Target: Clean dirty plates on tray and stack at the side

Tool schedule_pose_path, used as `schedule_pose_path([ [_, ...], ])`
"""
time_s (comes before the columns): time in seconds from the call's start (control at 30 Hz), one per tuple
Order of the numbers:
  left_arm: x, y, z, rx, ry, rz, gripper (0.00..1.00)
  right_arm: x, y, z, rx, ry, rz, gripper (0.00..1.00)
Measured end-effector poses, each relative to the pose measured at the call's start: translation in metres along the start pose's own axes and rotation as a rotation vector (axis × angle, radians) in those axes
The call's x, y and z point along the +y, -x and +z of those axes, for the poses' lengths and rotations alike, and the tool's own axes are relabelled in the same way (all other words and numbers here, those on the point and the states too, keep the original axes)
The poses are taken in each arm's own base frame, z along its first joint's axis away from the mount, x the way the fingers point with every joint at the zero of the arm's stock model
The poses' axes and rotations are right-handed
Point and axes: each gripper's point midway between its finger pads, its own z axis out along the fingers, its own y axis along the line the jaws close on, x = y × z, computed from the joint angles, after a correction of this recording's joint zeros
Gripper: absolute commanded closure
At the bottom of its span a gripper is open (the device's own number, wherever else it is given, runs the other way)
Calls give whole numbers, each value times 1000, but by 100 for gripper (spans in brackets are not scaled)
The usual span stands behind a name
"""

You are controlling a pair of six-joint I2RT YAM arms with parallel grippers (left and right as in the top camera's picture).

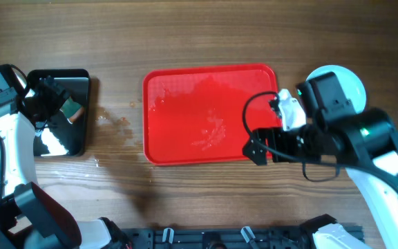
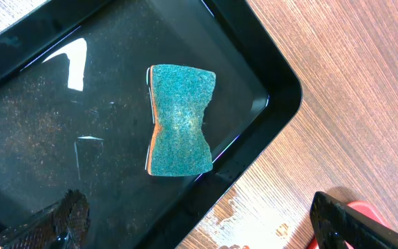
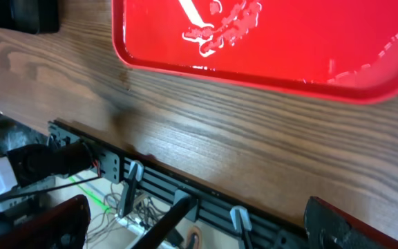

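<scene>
The red tray (image 1: pixel 199 114) lies in the middle of the table, bare of plates and streaked with wet film. A pale blue plate (image 1: pixel 354 81) sits on the table right of the tray, mostly hidden under my right arm, so I cannot tell how many are stacked. My right gripper (image 1: pixel 258 146) hangs open over the tray's near right corner. In the right wrist view its fingers (image 3: pixel 47 225) hold nothing, with the tray (image 3: pixel 254 41) ahead. My left gripper (image 1: pixel 47 97) is open above the black bin (image 1: pixel 81 76), empty-jawed (image 2: pixel 199 232).
A teal sponge (image 2: pixel 180 121) lies flat on the wet floor of the black bin (image 2: pixel 275 79). Water spots and small orange specks (image 2: pixel 254 221) mark the wood between the bin and the tray. A black rail with clips (image 3: pixel 185 190) runs along the table's near edge.
</scene>
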Motion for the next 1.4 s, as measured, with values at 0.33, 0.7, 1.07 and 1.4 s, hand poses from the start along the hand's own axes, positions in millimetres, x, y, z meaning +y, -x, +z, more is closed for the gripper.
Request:
schedule_pose_path([
  [0.33,0,0,0,0,0,0,0,1,-3,-8,-36,1,52,0],
  [0.7,0,0,0,0,0,0,0,-5,18,-4,-93,-39,51,0],
  [1.07,0,0,0,-1,0,0,0,20,48,-77,-695,65,-198,0],
  [1.4,0,0,0,0,0,0,0,-31,29,-69,-1058,14,-253,0],
])
